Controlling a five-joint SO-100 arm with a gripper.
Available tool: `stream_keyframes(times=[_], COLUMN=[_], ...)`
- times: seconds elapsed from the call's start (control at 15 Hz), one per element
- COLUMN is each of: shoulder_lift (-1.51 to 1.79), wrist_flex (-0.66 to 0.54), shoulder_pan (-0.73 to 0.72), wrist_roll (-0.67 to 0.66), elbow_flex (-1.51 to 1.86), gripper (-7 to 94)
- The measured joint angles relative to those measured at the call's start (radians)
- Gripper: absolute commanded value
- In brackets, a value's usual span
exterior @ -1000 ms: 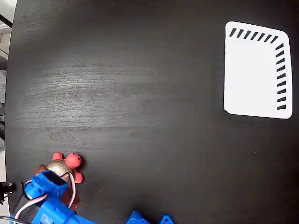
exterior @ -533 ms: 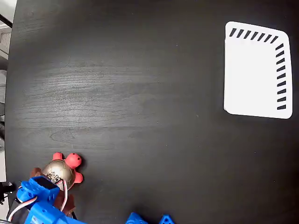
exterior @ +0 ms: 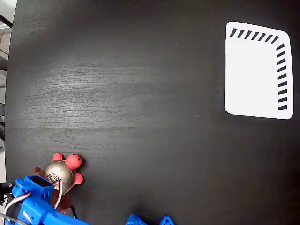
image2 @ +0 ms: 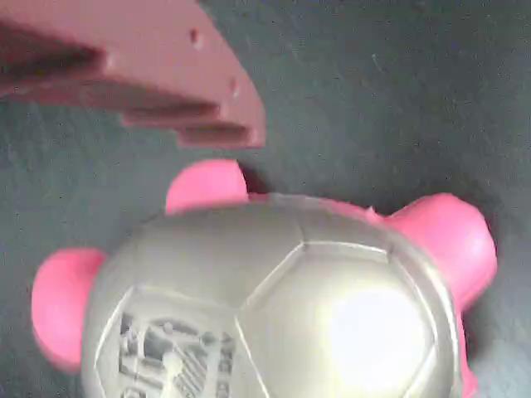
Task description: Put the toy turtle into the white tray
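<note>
I see the turtle (exterior: 62, 171) sitting on the black tabletop (exterior: 140, 103) near its bottom-left corner in the fixed view, close to the left edge and a little above the bottom edge. The blue arm (exterior: 33, 204) overlaps the shell's lower-left side. In the wrist view one reddish finger (image2: 133, 79) hangs above the shell, apart from it; I cannot tell how wide the gripper (exterior: 47, 185) stands. The tray (exterior: 258, 70) lies at the top-right corner, its right side almost at the table edge, holding nothing. I find open tabletop between turtle and tray. Two small blue parts (exterior: 149, 219) poke in at the bottom edge.
</note>
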Motion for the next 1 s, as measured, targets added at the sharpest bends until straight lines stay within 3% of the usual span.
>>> stream_keyframes(times=[0.6,0.67,1.0], shoulder_lift=[-0.1,-0.1,-0.124], wrist_flex=[-0.127,-0.14,-0.183], shoulder_pan=[0.031,0.031,0.066], wrist_roll=[0.021,0.014,0.005], elbow_flex=[0.041,0.041,0.04], gripper=[58,54,2])
